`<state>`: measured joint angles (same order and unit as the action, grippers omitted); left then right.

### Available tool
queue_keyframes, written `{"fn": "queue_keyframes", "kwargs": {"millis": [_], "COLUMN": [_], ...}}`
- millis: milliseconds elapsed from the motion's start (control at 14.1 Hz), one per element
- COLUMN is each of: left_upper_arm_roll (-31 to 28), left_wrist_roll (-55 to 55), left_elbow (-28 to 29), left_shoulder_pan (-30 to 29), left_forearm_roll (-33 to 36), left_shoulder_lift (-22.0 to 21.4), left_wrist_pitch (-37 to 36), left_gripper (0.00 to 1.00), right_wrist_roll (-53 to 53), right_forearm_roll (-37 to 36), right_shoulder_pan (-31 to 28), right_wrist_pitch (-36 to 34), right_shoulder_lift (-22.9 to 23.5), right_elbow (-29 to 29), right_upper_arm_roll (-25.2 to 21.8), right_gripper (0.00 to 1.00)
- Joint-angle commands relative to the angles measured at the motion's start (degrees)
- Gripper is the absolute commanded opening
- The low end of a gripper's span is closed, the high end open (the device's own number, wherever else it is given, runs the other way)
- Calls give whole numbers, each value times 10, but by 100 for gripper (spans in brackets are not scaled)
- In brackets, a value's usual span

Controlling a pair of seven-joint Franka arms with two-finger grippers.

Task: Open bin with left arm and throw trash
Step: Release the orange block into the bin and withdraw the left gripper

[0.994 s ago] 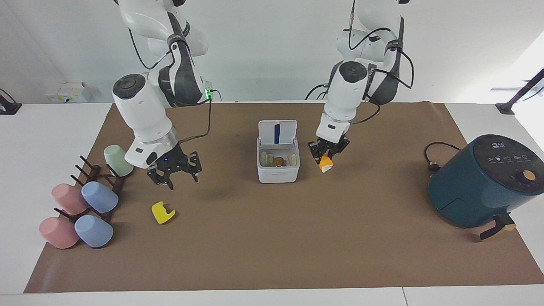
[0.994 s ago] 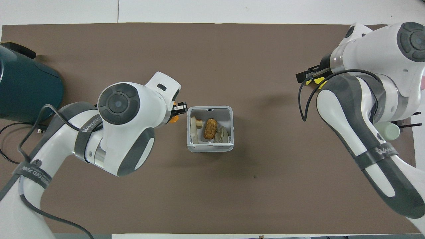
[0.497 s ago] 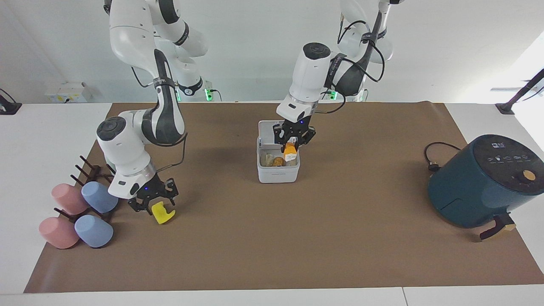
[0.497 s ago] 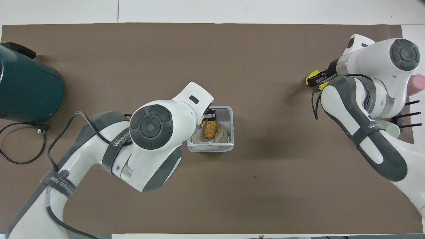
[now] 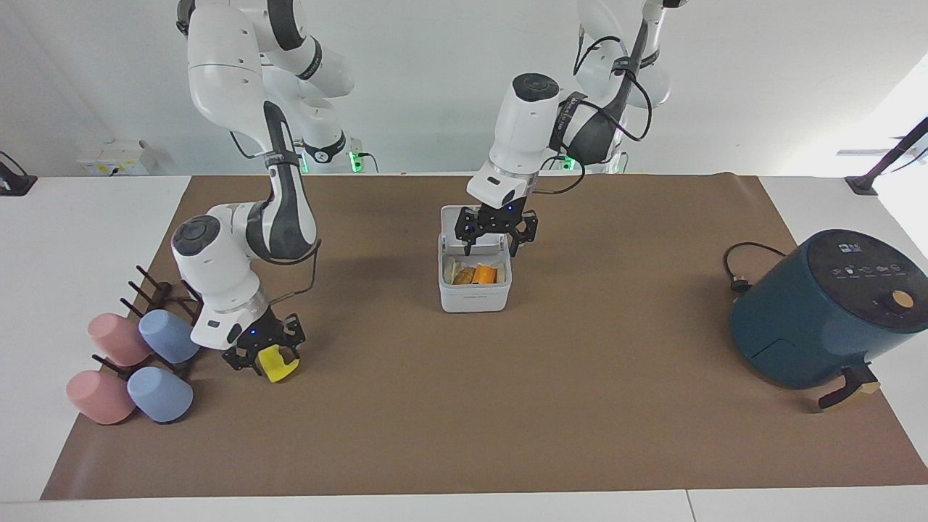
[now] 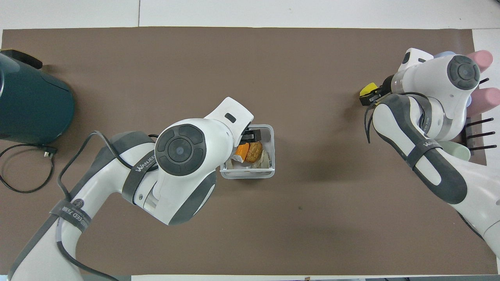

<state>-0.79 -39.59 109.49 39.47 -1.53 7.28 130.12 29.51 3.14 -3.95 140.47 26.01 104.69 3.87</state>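
The white bin (image 5: 475,298) stands open at mid-table, its lid upright. My left gripper (image 5: 495,243) hangs open and empty just over the bin's mouth. The orange chunk (image 5: 484,275) lies inside the bin beside a brown scrap and pale scraps; it also shows in the overhead view (image 6: 242,150), where my left arm covers part of the bin (image 6: 247,174). My right gripper (image 5: 264,354) is down at the mat, open, with its fingers either side of the yellow chunk (image 5: 276,365), which rests on the mat toward the right arm's end. The yellow chunk (image 6: 368,89) peeks out by my right gripper (image 6: 369,97).
A dark teal air fryer (image 5: 819,312) with its cable (image 5: 739,268) stands at the left arm's end. Pink and blue cups (image 5: 138,362) lie on a dark rack beside my right gripper. A brown mat (image 5: 464,420) covers the table.
My left gripper carried the orange chunk over the bin and let it go; it now lies inside. My right gripper came down from above the mat onto the yellow chunk.
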Motion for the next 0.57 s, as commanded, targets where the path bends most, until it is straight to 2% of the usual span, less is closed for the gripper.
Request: {"fn": "queue_keyframes", "kwargs": {"millis": [0, 71, 142, 213, 284, 355, 497], "left_upper_arm_roll": [-3, -3, -3, -3, -3, -3, -3], "left_wrist_roll": [41, 72, 108, 141, 184, 235, 312], "left_elbow": [1, 1, 1, 1, 0, -2, -13], "left_shoulder_pan": [-47, -70, -96, -120, -149, -176, -222], "left_forearm_roll": [-8, -8, -8, -8, -8, -8, -8], "left_shoulder_lift": [-31, -40, -52, -63, -74, -82, -94], "left_wrist_pitch": [-57, -78, -96, -108, -122, -137, -170], "left_gripper": [100, 100, 100, 100, 100, 100, 100], "right_wrist_roll": [28, 30, 33, 33, 32, 30, 19], "right_forearm_roll": [2, 2, 2, 3, 2, 3, 33], "right_shoulder_pan": [-11, -12, -15, -16, -16, -15, -5], "right_wrist_pitch": [3, 1, 2, 2, 1, -5, -48], "right_shoulder_lift": [-7, -8, -10, -10, -11, -11, -13], "right_elbow": [14, 17, 24, 25, 24, 21, -10], "right_upper_arm_roll": [3, 3, 3, 2, 3, 3, 3], "right_gripper": [62, 55, 53, 39, 17, 0, 0]}}
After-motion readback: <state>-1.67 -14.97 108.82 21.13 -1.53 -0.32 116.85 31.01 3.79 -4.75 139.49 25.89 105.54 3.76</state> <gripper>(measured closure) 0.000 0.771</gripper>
